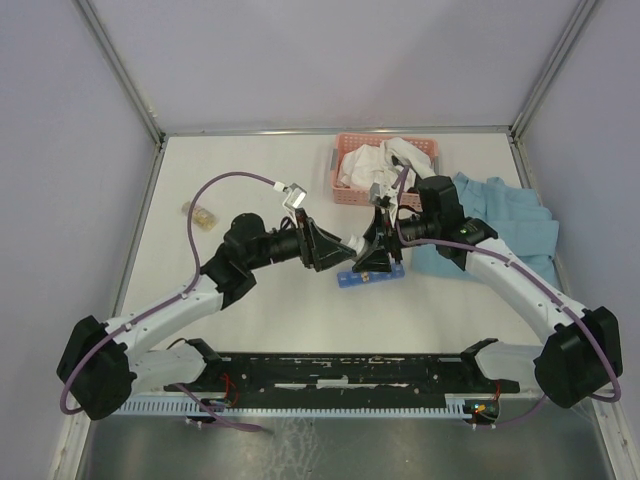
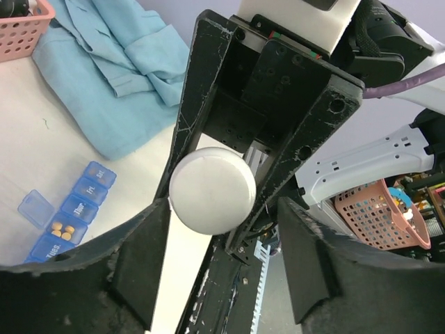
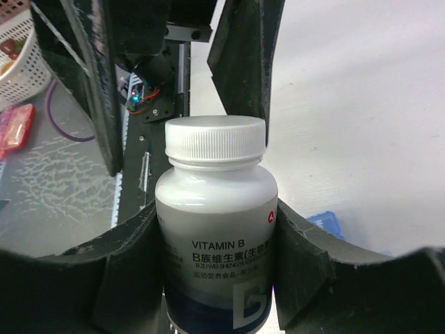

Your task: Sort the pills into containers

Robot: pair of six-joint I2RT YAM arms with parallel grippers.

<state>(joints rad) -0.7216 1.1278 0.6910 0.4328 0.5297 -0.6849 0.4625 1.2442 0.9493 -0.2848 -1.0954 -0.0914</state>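
Pinching a white vitamin bottle [image 3: 217, 247] around its body with the right claw [image 3: 217, 216], pressed against both flanks below the ribbed white cap [image 3: 215, 139]. Reads "VITAMIN B" on the label. Straddling that cap with the left claw [image 2: 224, 233], spread wider than the cap and clear of it on at least one side in the left wrist view. Meeting over the middle of the table [image 1: 250, 170] in the top view, with the left arm reaching in from 8 o'clock and the right arm from 4 o'clock.

Directly beneath the claws, at 6 o'clock of them, flat on the table: the containers [image 1: 352, 280], a narrow blue translucent strip lying roughly along the 9-to-3 line. In the left wrist view, at 8 o'clock of the cap, shows day labels on the closed compartments, one lid [image 2: 35, 207] flipped open, and a few yellow pills [image 2: 61, 229] in the opened compartment. Cannot tell what the closed compartments hold.

At 12 o'clock of the claws, near the far edge: a pink slotted basket [image 1: 347, 195] holding white cloth [image 1: 365, 165]. At 3 o'clock, partly under the right arm: a crumpled light blue cloth [image 1: 505, 225]. At 9 o'clock, well apart near the left edge: a small clear bottle [image 1: 200, 215] with tan contents.
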